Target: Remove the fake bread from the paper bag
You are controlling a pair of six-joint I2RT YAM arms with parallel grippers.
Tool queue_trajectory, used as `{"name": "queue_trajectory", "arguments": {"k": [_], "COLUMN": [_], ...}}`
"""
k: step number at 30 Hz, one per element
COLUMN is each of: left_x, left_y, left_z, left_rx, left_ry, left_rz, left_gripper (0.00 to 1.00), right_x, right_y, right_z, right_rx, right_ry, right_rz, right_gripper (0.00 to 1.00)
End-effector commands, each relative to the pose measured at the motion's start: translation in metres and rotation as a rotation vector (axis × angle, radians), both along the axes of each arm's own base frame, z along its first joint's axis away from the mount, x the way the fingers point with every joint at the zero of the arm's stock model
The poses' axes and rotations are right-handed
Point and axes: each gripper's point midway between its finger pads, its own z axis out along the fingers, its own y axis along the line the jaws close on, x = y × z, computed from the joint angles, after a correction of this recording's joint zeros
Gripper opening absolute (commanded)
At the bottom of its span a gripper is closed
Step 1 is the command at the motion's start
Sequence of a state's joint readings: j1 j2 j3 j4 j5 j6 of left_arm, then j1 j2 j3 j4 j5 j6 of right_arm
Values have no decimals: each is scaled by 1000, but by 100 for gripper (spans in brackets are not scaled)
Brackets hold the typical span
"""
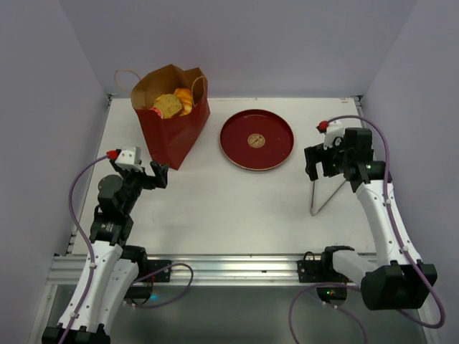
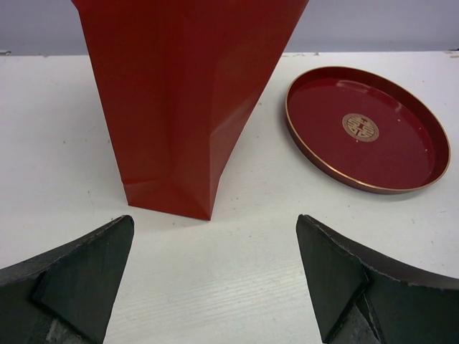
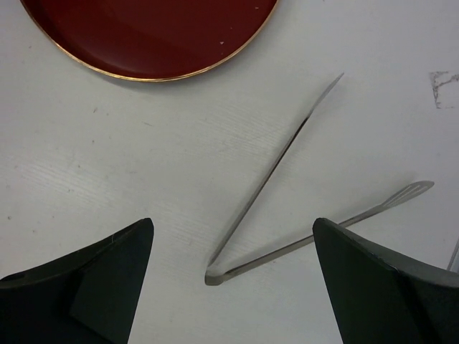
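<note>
While fake bread (image 1: 174,104) sits inside upright paper bag (image 1: 172,136), left jaws, right jaws apart; plate (image 1: 237,143) bears gold emblem.

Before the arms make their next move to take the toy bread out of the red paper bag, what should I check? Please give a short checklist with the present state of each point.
1. The dark red paper bag stands upright with its mouth open: ok.
2. The golden toy bread shows at the bag's mouth: ok.
3. The left gripper is open, empty and faces the bag's base: ok.
4. The right gripper is open and empty, above the thin metal tongs that lie on the white table: ok.
5. The round dark red plate has nothing on it and lies apart from the bag: ok.
6. How many breads lie deeper in the bag: cannot tell.
</note>
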State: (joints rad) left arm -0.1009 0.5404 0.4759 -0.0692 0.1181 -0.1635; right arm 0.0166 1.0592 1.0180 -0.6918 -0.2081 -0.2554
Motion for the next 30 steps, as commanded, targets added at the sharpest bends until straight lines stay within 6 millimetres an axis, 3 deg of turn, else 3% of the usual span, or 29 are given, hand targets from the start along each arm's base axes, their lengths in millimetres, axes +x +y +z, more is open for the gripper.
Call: {"name": "queue_trajectory", "arguments": {"k": [1,3,5,11,19,25,30], "left_x": [3,3,2,1,-1,-3,-5], "left_y": [1,1,1,1,-1,-2,-3], "left_z": [13,13,15,17,21,26,29], "left_rx": [15,13,14,13,10,6,5], "left_ry": [-56,-58,-61,-73,-88,-106,-117], "left_rz": [8,7,5,4,-5,-13,-14], "left_gripper": [99,100,100,99,100,99,99], "right_x": [3,8,5,5,-13,-36,-34], "right_y": [2,-8,-9,-27,-57,-54,-59], "right_z": [5,4,-15,-48,-76,-109,-134], "right_rx": [2,-39,-26,181,207,284,310], "right_ry": [68,108,226,421,534,685,748], "right_rz": [11,-23,-39,-183,-327,-405,-522], "right_gripper": [99,99,99,99,99,99,99]}}
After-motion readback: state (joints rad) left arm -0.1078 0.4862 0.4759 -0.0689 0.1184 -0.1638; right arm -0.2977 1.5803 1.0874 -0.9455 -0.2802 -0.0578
